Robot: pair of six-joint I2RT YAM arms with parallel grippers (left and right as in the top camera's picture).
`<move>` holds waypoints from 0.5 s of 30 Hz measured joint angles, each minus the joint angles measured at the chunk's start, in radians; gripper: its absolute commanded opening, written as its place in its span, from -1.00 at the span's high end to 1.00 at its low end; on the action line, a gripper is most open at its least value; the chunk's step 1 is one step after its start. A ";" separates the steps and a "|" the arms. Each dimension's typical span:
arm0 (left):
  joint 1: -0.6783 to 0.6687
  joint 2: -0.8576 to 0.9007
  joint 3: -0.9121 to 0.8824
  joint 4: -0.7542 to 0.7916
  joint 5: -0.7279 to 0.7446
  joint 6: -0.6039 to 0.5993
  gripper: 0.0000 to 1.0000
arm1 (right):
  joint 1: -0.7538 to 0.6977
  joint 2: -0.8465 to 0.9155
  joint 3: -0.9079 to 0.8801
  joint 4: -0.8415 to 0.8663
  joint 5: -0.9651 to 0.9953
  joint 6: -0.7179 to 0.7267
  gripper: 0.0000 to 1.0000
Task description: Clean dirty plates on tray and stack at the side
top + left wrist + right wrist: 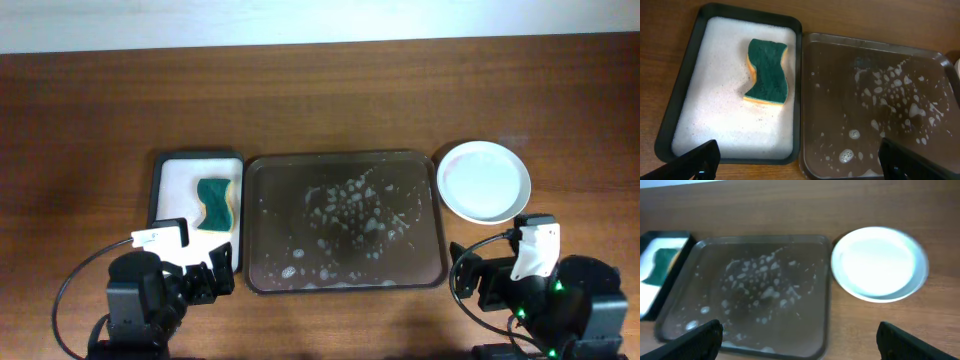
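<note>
Plates [484, 180] sit on the table [320, 90] just right of the tray [340, 157]. How many are stacked cannot be told, and the right wrist view blurs them. Soap flecks [350, 210] dot the tray. Left of it, a sponge [214, 201] lies in a small tray [200, 154]. Left jaws and right jaws are spread, with only their tips showing.

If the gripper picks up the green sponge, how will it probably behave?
The sponge has a yellow foam body under its green layer, so it would probably squash when gripped and feel light. Soapy drops on the nearby brown tray suggest it may be wet and slippery.
</note>
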 measured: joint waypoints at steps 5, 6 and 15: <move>0.000 0.000 -0.001 0.001 0.000 0.000 -0.99 | 0.003 -0.221 -0.213 0.269 0.082 -0.014 -0.97; 0.000 0.000 -0.001 0.002 0.000 0.000 -0.99 | 0.013 -0.263 -0.284 0.360 0.084 -0.015 -0.97; 0.000 0.000 -0.002 0.000 0.000 0.000 -0.99 | 0.057 -0.452 -0.743 1.026 0.101 -0.026 -0.97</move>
